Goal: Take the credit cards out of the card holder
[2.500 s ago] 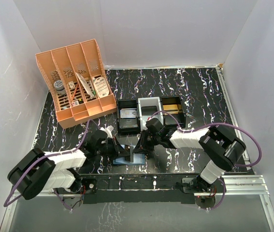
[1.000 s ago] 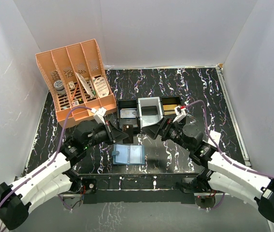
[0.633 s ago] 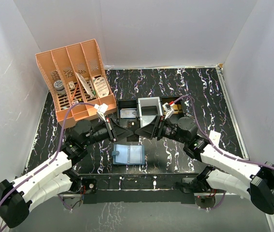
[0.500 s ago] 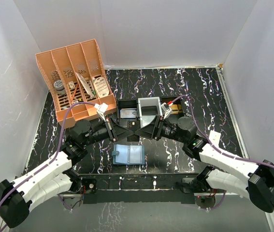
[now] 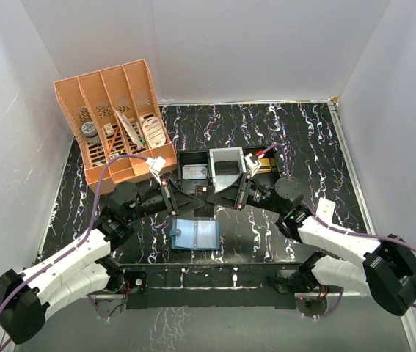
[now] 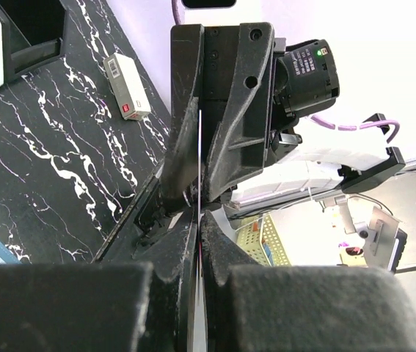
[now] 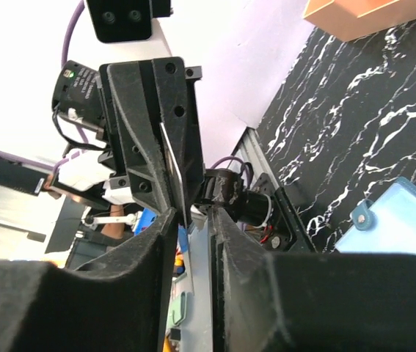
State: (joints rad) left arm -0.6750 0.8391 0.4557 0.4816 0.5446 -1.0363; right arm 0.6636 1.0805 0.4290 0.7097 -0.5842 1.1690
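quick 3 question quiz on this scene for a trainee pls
1. True or false: the holder lies shut on the table.
2. Where do the left tool and right tool meet? A over the orange rack; B by the trays; C at the far right corner.
3. Fill in: a thin ___ stands edge-on between the two tools.
Key: 1 false, it lies open. 2 B. 3 card.
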